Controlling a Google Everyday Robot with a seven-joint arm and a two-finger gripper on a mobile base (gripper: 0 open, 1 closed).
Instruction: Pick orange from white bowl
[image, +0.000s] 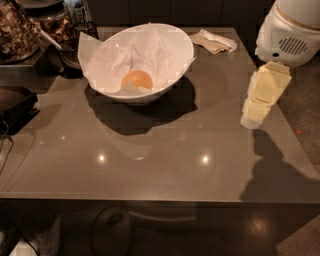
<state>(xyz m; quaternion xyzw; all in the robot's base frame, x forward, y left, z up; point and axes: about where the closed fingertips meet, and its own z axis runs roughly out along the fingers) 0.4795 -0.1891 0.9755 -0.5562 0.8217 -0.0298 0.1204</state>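
Observation:
The orange (137, 79) lies inside the white bowl (172, 75), on the crumpled white paper lining it, at the back left of the grey table (160, 160). My gripper (257, 111) hangs at the right side of the table, below the white arm housing (292, 32). It is far to the right of the bowl, above the table surface, and holds nothing that I can see.
A crumpled beige napkin (215, 41) lies at the back of the table, right of the bowl. Glass jars of dried goods (20, 27) stand at the back left. A dark tray (15, 102) sits at the left edge.

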